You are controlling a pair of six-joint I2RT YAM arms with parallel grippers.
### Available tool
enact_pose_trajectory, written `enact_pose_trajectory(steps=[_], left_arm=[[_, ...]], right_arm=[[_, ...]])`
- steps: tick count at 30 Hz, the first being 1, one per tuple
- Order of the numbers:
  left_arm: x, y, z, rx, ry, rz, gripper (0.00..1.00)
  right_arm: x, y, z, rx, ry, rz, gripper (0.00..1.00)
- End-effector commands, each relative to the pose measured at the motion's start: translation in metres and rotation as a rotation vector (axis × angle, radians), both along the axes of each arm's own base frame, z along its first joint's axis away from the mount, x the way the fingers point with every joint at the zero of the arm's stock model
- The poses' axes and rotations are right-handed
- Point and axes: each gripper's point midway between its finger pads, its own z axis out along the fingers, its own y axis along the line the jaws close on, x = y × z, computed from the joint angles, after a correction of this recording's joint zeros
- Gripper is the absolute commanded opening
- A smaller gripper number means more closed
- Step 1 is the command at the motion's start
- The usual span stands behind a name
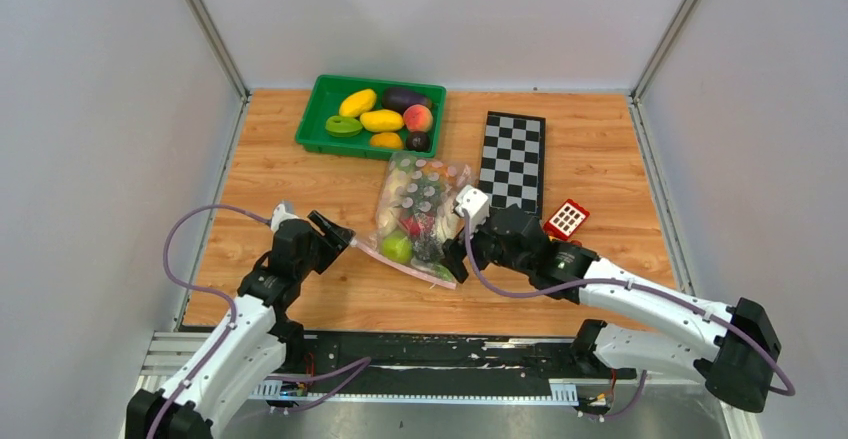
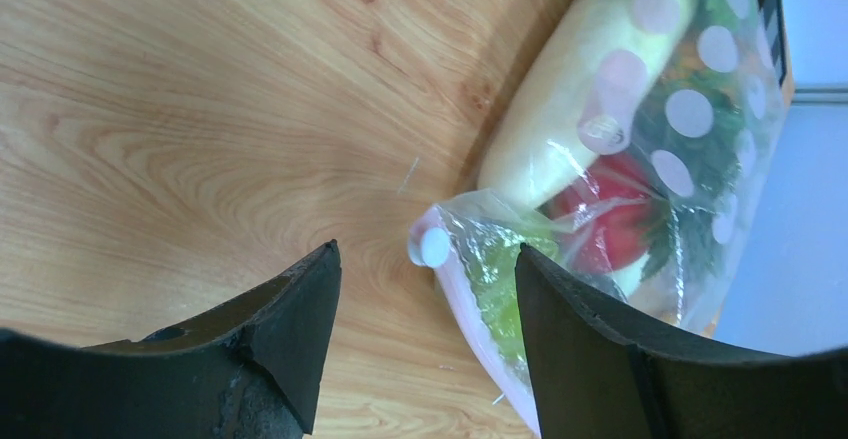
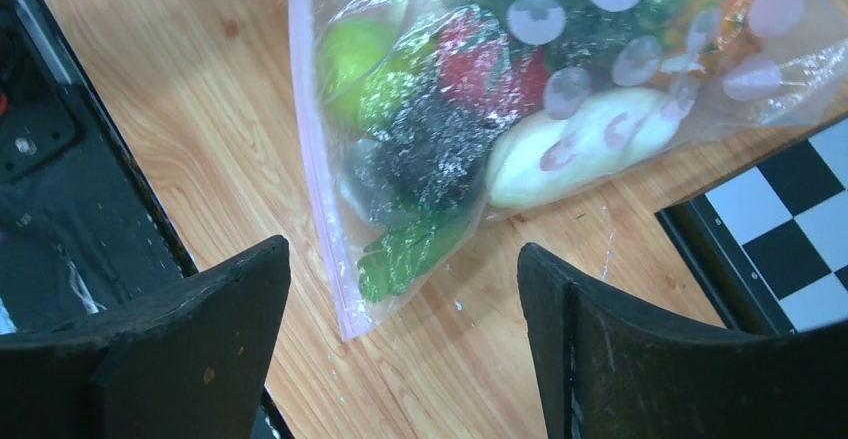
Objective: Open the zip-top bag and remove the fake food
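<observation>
At the near side of the table [image 1: 600,139], both grippers flank the zip end of the bag [image 1: 420,209]. The left gripper [image 2: 427,247] has its jaws apart, with the bag's near corner lying between them, not pinched. The right gripper [image 3: 405,249] is also spread wide and holds nothing, hovering over the other end of the pink zip [image 3: 318,189]. The zip looks closed along its visible length.

The bag lies flat mid-table, zip toward the arms. Packed behind the zip are a pear [image 1: 397,248] and a leaf [image 3: 400,259], then an apple [image 3: 485,59] and a long radish [image 2: 585,89].

The film is thin, floppy and probably slick, so it should crumple and slide rather than resist. The toys are likely light, giving little anchor. The best hold seems to be the loose lips just above the zip, one gripper on each wall, pulling apart. Grabbing the belly would only squeeze the food.

Beyond the bag, a chessboard [image 1: 512,159] touches its far right side, with a red toy block [image 1: 567,219] beside it. A green tray [image 1: 318,109] of other fruit sits farthest back.
</observation>
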Motion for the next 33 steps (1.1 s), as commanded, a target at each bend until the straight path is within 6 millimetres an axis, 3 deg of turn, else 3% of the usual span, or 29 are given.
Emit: enact_pose_trajectory(steps=[1, 6, 10, 18, 26, 28, 33], left_arm=[[0.018, -0.015, 0.013, -0.104, -0.063, -0.037, 0.71], [0.023, -0.018, 0.001, -0.107, -0.049, -0.061, 0.68], [0.023, -0.032, 0.002, -0.146, -0.060, -0.133, 0.66], [0.001, -0.050, 0.001, -0.217, -0.047, -0.256, 0.65], [-0.015, -0.069, 0.013, -0.278, -0.101, -0.342, 0.66], [-0.015, -0.065, 0.014, -0.250, -0.093, -0.333, 0.70], [-0.022, -0.034, 0.012, -0.119, -0.044, -0.215, 0.81]], right_arm=[[0.001, 0.011, 0.013, -0.039, -0.184, 0.046, 0.84], [-0.007, 0.027, 0.009, -0.069, -0.201, 0.100, 0.83], [-0.014, 0.042, 0.005, -0.113, -0.232, 0.154, 0.79], [-0.030, 0.066, 0.003, -0.137, -0.351, 0.273, 0.76], [-0.033, 0.084, 0.004, -0.126, -0.424, 0.331, 0.77], [-0.036, 0.090, 0.002, -0.133, -0.456, 0.363, 0.76], [-0.045, 0.109, -0.007, -0.210, -0.562, 0.437, 0.75]])
